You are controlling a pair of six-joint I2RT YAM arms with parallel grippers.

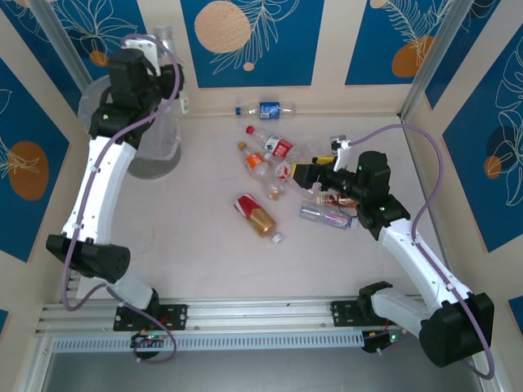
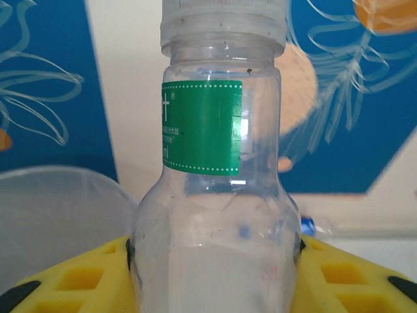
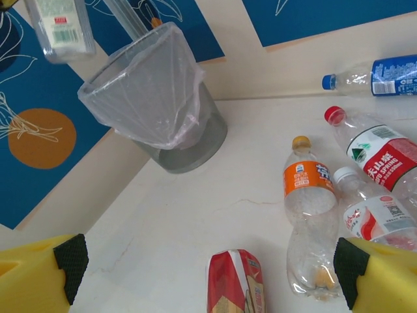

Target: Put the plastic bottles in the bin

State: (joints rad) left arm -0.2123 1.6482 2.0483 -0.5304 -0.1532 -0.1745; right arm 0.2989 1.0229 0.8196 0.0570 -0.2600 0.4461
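Note:
My left gripper point(image 1: 166, 57) is shut on a clear bottle with a green label point(image 2: 215, 195), its yellow fingers point(image 2: 78, 280) pressing both sides. It holds the bottle point(image 1: 163, 37) up at the back left, over the far edge of the bin point(image 1: 159, 139). The bin point(image 3: 156, 98) is grey with a clear bag liner point(image 2: 58, 215). My right gripper point(image 1: 306, 173) stands open low over the table, with a crushed red bottle point(image 3: 234, 280) between its spread fingers and an orange-label bottle point(image 3: 309, 202) beside the right one. Several more bottles lie around point(image 1: 274, 145).
A blue-label bottle point(image 1: 274, 109) lies against the back wall. A clear bottle point(image 1: 327, 216) rests under the right arm. Red-cap point(image 3: 378, 153) and white-cap point(image 3: 374, 218) bottles lie right of the orange one. Walls close in the back and both sides.

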